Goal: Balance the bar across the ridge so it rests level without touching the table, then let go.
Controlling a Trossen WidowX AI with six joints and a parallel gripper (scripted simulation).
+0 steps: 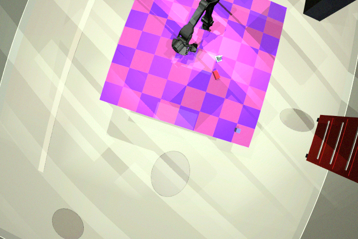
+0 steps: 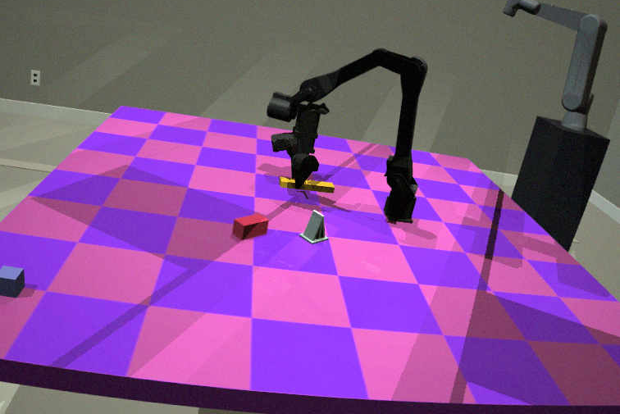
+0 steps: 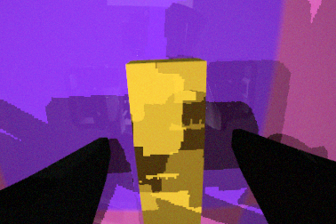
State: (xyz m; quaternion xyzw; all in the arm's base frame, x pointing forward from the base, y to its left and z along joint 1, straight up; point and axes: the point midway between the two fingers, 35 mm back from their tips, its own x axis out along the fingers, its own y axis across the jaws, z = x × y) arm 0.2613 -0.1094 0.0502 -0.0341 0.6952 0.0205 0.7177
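Black gripper [image 2: 299, 185] at yellow bar [image 2: 321, 185]; pale grey-green ridge [image 2: 314, 226] at five o'clock from it, red block [image 2: 250, 226] at seven o'clock.
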